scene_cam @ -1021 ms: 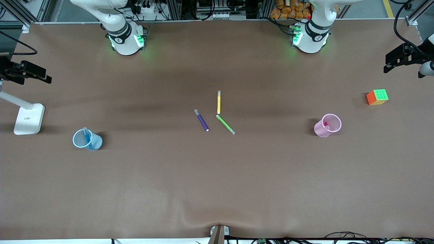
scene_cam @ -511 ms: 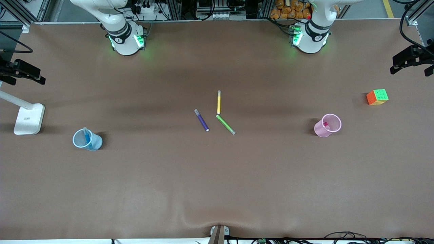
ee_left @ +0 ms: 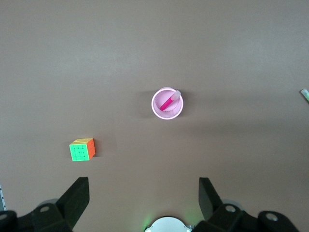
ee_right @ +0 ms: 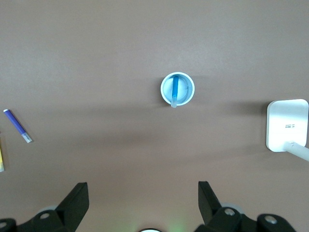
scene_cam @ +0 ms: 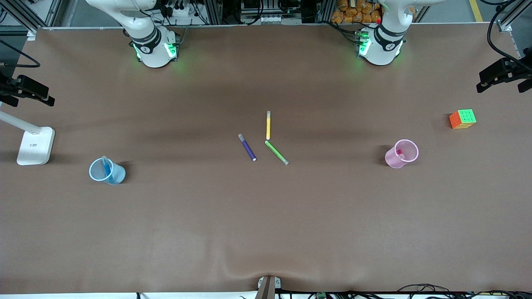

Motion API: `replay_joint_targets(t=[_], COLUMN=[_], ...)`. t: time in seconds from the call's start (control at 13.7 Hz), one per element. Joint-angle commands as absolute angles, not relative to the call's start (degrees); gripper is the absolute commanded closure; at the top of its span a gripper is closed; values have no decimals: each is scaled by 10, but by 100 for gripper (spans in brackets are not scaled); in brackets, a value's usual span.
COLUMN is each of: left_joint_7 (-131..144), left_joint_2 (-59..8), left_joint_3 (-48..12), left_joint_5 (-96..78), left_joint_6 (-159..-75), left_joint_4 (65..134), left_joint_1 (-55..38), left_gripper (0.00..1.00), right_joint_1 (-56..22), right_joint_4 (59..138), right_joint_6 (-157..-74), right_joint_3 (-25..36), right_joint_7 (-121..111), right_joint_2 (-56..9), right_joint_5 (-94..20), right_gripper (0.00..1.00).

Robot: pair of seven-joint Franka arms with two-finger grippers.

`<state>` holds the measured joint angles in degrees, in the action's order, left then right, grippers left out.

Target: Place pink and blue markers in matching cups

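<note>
Both markers sat in their cups when you looked: the blue marker (scene_cam: pixel 107 167) leaned inside the light blue cup (scene_cam: pixel 100 170) toward the right arm's end of the table, and the pink marker (ee_left: pixel 169 101) leaned inside the pale pink cup (scene_cam: pixel 401 153) toward the table's middle. Your right gripper (ee_right: pixel 143 199) hung high over the table with its fingers spread wide and nothing between them, the blue cup well apart from it below. Your left gripper (ee_left: pixel 144 198) was likewise spread open and empty, high above, with the pink cup well apart below it. You had a purple pen (scene_cam: pixel 247 147), a yellow pen (scene_cam: pixel 268 125) and a green pen (scene_cam: pixel 277 152) lying near the table's middle, between the two cups. You also had a colour cube (scene_cam: pixel 462 118) near the pink cup and a white lamp base (scene_cam: pixel 35 145) near the blue one.
</note>
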<state>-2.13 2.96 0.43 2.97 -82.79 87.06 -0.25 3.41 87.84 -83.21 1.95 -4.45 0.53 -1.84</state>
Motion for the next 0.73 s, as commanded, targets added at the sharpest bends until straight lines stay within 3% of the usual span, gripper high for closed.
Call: replay_joint_targets(t=[0.0,0.66], left_joint_7=[-14,-25], left_joint_2=[38,30], left_joint_3=[5,9], left_joint_5=[30,-8], left_joint_6=[-830,-831], left_joint_4=[879,880], left_joint_1=[-6,-2], left_gripper=[0,0], right_joint_1=[33,33], right_joint_4=[881,892], right_joint_6=[-831,-829], right_joint_3=[15,15], right_joint_7=[-35,-40], right_joint_2=[5,3], right_joint_5=[-6,-6], right_gripper=[0,0])
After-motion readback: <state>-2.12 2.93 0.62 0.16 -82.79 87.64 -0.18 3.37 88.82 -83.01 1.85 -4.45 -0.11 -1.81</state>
